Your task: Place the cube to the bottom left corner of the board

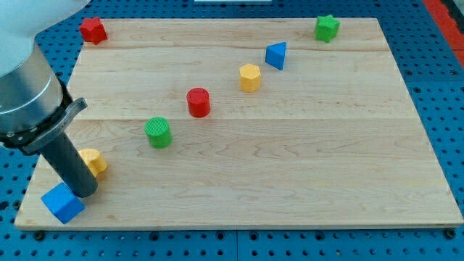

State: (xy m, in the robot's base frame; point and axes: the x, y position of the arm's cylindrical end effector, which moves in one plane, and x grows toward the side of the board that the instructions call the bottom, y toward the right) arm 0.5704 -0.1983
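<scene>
A blue cube (62, 203) sits at the bottom left corner of the wooden board (290, 167). My tip (85, 193) rests just to the right of the cube and slightly above it, touching or almost touching it. A yellow block (94, 162) lies right behind the rod, partly hidden by it.
A green cylinder (158, 132), a red cylinder (198, 102), a yellow hexagonal block (249, 77) and a blue triangular block (276, 55) form a diagonal line across the board. A red star-like block (93, 30) sits at the top left, a green star-like block (327, 28) at the top right.
</scene>
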